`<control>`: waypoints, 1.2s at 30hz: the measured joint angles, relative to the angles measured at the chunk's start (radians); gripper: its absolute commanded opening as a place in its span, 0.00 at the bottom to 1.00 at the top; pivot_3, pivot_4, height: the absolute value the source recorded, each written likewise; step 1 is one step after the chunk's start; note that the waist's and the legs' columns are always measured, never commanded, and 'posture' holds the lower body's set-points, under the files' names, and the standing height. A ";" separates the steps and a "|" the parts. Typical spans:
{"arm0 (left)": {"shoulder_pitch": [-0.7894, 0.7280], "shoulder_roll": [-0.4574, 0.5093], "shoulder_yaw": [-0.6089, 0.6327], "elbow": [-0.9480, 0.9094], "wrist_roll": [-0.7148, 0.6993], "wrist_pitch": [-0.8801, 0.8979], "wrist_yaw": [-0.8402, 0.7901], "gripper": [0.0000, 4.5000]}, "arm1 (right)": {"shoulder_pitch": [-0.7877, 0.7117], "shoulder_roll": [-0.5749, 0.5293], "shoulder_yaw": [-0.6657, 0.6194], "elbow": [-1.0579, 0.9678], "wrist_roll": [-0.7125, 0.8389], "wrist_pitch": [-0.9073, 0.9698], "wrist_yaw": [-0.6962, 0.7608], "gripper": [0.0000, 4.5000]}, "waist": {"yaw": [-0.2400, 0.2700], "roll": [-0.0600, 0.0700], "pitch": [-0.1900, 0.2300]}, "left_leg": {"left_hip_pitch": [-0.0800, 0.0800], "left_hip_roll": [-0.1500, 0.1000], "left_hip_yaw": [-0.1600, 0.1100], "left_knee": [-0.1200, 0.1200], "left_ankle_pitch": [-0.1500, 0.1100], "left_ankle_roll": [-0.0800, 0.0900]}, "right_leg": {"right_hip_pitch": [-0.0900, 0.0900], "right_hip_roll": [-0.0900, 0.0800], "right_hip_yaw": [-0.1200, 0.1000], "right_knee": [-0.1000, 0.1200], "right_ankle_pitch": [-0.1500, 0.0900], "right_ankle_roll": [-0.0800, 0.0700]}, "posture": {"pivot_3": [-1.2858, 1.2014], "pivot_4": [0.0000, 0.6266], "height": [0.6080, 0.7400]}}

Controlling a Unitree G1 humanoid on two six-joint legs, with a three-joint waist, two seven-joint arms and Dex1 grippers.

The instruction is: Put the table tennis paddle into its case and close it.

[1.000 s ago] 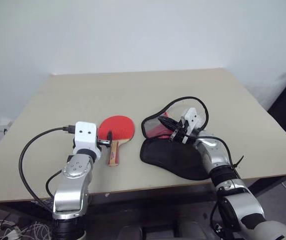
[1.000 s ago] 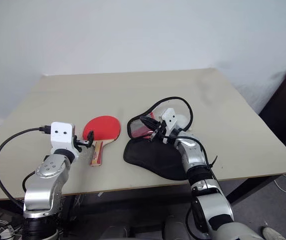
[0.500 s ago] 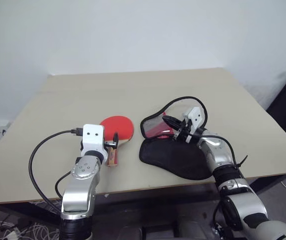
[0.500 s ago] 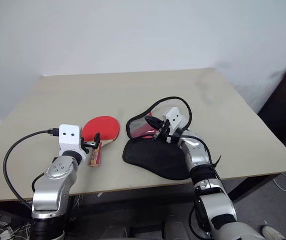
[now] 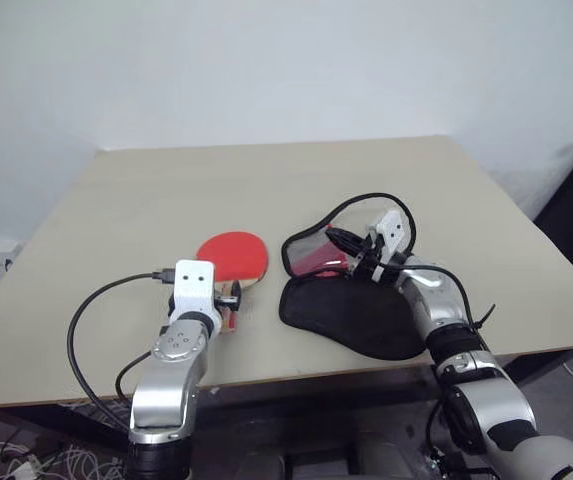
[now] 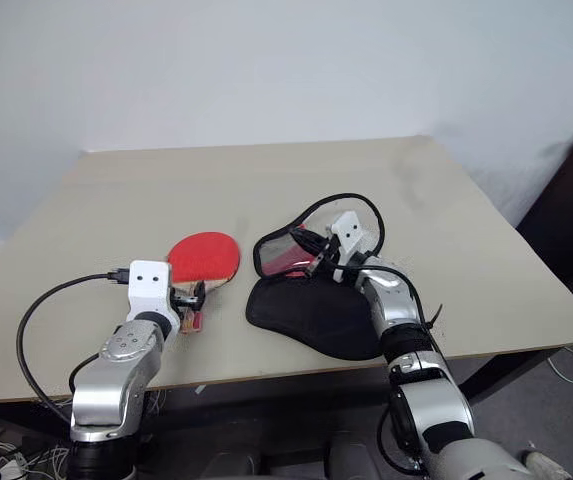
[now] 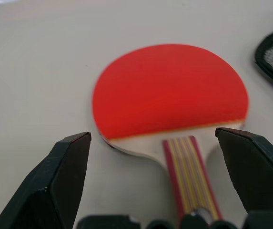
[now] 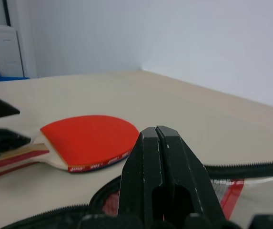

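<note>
On table point(image 5: 146, 190), paddle point(image 7: 169, 95) handle between wide-open left hand point(image 7: 167, 176) fingers, untouched, right hand point(image 8: 159, 157) shut

the table tennis paddle point(image 5: 232, 256) lies on the counter point(image 5: 266, 180), handle toward the near edge, left of the case point(image 5: 341, 300). the case lies open, just right of it, apart.

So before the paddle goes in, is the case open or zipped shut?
Open. The case has its clear-and-red flap lifted off the black back, and the right gripper is shut at its edge.
</note>
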 measured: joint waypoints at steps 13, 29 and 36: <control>-0.008 -0.024 -0.018 -0.010 0.000 0.198 0.012 0.99 | -0.004 -0.088 -0.006 -0.006 0.009 0.042 0.104 0.00 | -0.002 0.000 0.000 | 0.000 0.000 0.000 0.000 0.000 0.000 | 0.000 0.000 0.000 0.000 0.000 0.000 | 0.52 0.00 1.00; -0.067 -0.030 -0.034 0.051 -0.003 0.224 0.007 0.99 | 0.000 -0.087 -0.006 -0.012 0.008 0.043 0.092 0.00 | 0.000 0.000 0.000 | 0.000 0.000 0.000 0.000 0.000 0.000 | 0.000 0.000 0.000 0.000 0.000 0.000 | 0.52 0.00 1.00; -0.101 -0.021 -0.039 0.111 -0.002 0.188 0.005 0.99 | 0.003 -0.086 -0.006 -0.018 0.008 0.043 0.083 0.00 | 0.001 0.000 0.000 | 0.000 0.000 0.000 0.000 0.000 0.000 | 0.000 0.000 0.000 0.000 0.000 0.000 | 0.52 0.00 1.00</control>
